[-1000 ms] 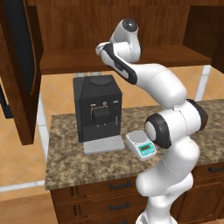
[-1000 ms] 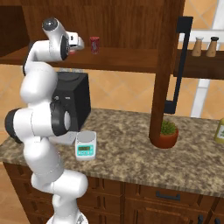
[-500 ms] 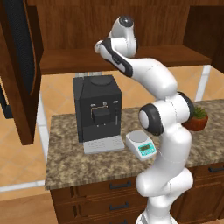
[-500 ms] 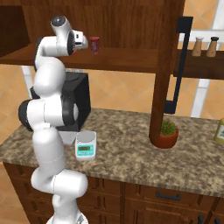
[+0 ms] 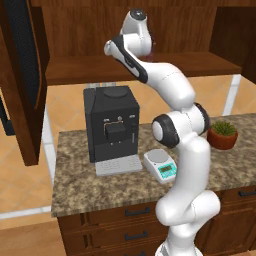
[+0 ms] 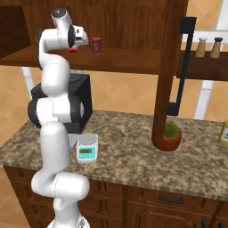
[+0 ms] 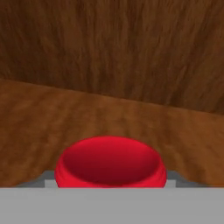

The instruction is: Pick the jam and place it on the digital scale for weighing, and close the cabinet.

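The jam stands on the shelf of the cabinet, and its red lid sits low in the hand view, right in front of the hand. My gripper is up at that shelf with the jam between its jaws; I cannot make out whether they press on it. Both cabinet doors hang open, the left door and the right door. The digital scale lies on the counter beside my arm, with nothing on its plate.
A taller dark-red can stands on the shelf just right of my hand. The black coffee machine is left of the scale. A potted plant sits under the right door. Two shakers are on a side shelf.
My arm has drawn more upright and the hand has closed in on the jam at the shelf. The jaws have narrowed around it. The can and scale stayed put.
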